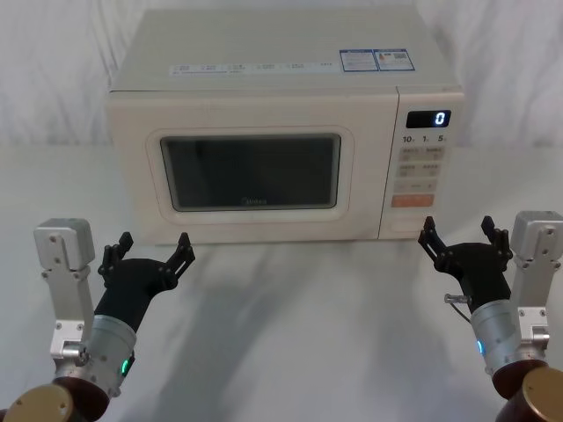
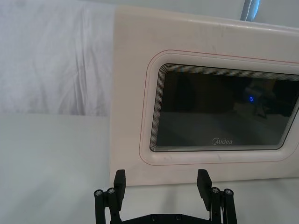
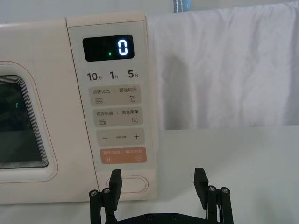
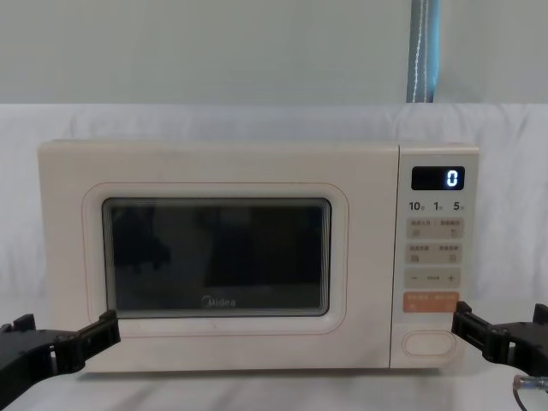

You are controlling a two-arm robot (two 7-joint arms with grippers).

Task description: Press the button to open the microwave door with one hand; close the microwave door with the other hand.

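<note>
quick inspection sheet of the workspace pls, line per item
surface: white-covered table, bare in front
job's things: microwave upright, display reads 0; microwave door shut; button at the panel's foot, untouched
clutter: nothing seen
grippers: left gripper open, short of the door's lower left; right gripper open, before the panel, apart from it
cables: thin wire by the right wrist
surroundings: white cloth backdrop

A staged robot test bench rather than a lived-in kitchen: white cloth (image 1: 290,325) covers the tabletop and hangs creased as a backdrop (image 3: 224,70) behind a lone cream microwave (image 1: 281,97). Above the cloth a plain grey-green wall (image 4: 214,51) and a pale vertical strap (image 4: 423,51) show.
</note>
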